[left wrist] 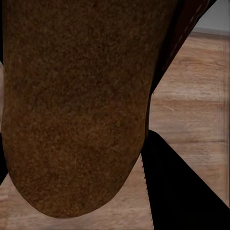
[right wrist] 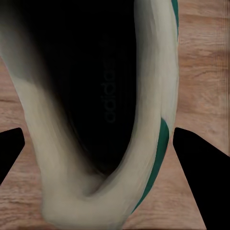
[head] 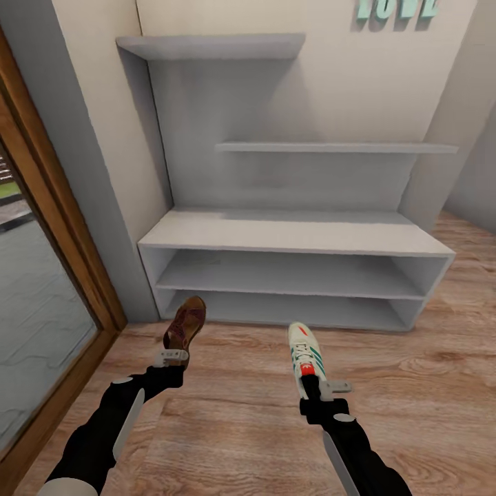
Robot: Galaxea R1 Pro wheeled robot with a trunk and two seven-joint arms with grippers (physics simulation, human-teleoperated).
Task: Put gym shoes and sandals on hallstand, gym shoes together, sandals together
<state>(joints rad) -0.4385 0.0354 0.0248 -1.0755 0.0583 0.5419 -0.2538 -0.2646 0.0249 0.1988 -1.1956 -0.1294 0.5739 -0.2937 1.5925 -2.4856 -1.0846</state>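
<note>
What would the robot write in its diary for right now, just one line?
left gripper: holds sandal | right gripper: holds gym shoe | hallstand: ahead, no shoes seen on it

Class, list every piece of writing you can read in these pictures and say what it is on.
"adidas": printed on the dark insole inside the sneaker, seen in the right wrist view.
Teal letters on the wall above the rack: cut off at the picture's top edge, unreadable.

one sandal (head: pixel 186 324), one gym shoe (head: pixel 305 350), seemingly
</note>
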